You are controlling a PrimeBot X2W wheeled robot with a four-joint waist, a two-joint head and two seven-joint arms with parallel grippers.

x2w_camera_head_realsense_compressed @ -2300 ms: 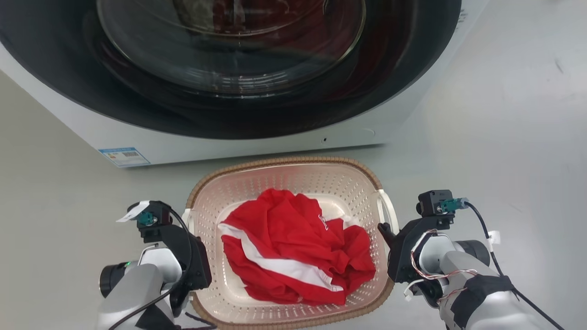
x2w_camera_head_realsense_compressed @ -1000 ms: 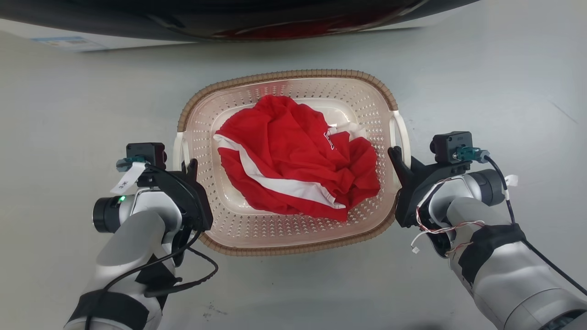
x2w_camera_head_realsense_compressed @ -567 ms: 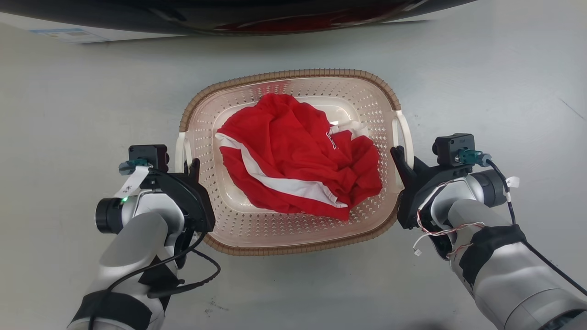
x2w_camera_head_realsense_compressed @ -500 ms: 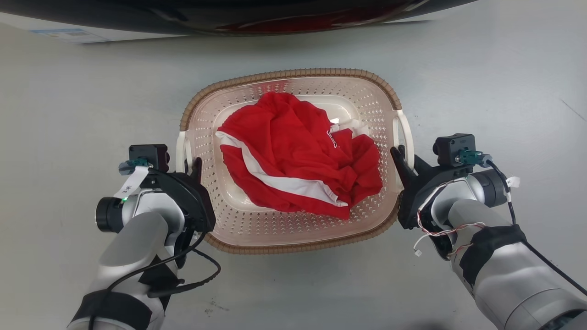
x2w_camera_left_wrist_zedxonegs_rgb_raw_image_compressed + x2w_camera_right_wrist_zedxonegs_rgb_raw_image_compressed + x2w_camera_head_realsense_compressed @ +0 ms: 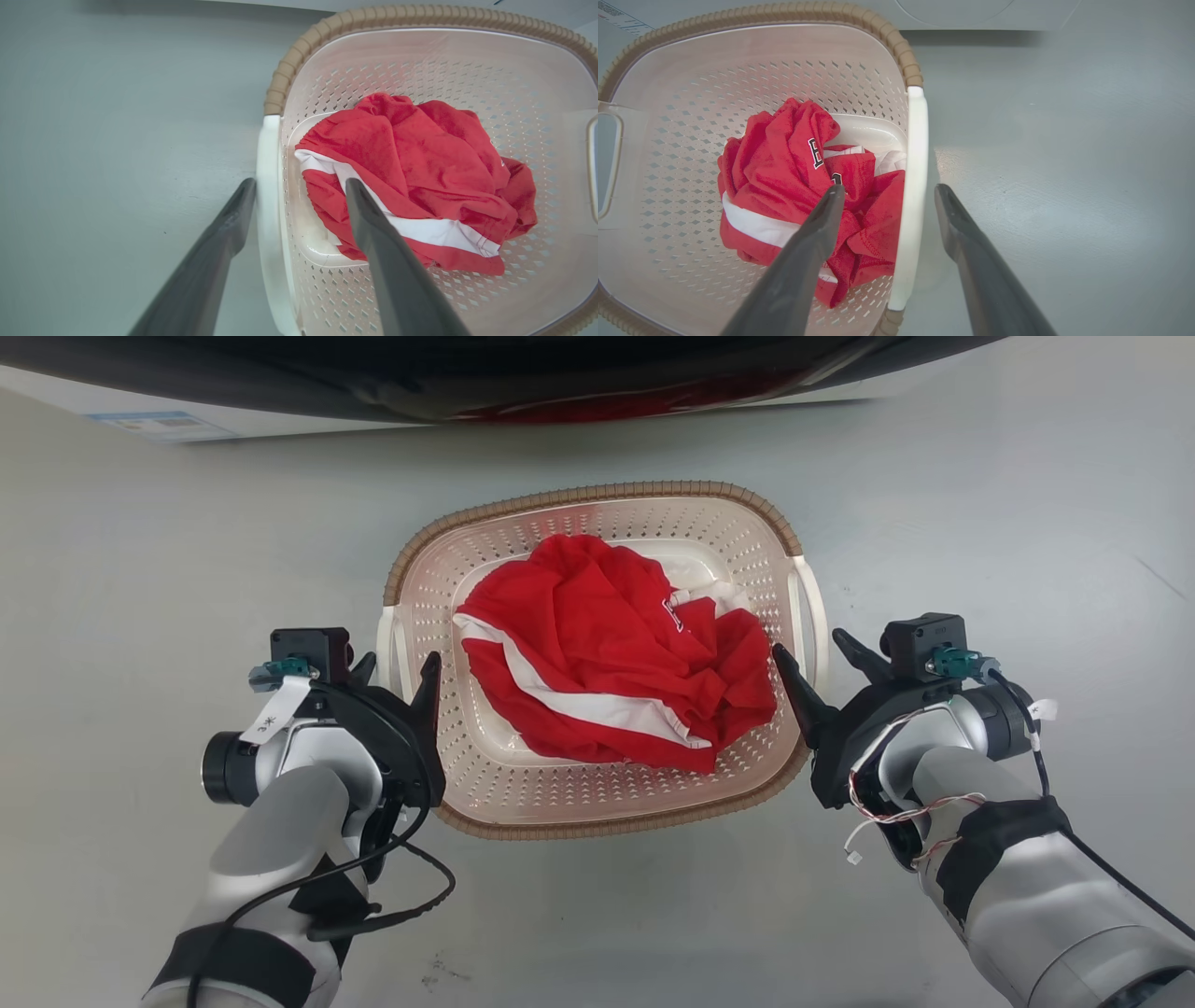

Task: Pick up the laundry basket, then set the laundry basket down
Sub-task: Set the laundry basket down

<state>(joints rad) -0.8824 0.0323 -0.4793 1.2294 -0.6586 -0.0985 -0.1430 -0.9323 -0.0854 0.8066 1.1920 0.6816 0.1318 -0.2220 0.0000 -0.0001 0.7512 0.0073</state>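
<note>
Laundry basket (image 5: 597, 493), holding a red garment (image 5: 607, 649), on the grey floor (image 5: 980, 504). Left gripper (image 5: 397, 665) and right gripper (image 5: 810, 649) both spread wide, unclenched, each straddling a white side handle (image 5: 815, 616).

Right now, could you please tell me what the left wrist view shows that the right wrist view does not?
Left wrist view: the left pincer, open, straddling the left handle. Right wrist view: the right pincer, open, straddling the right handle, plus lettering on the red shirt. Both: the basket holding that shirt on the grey floor.
</note>
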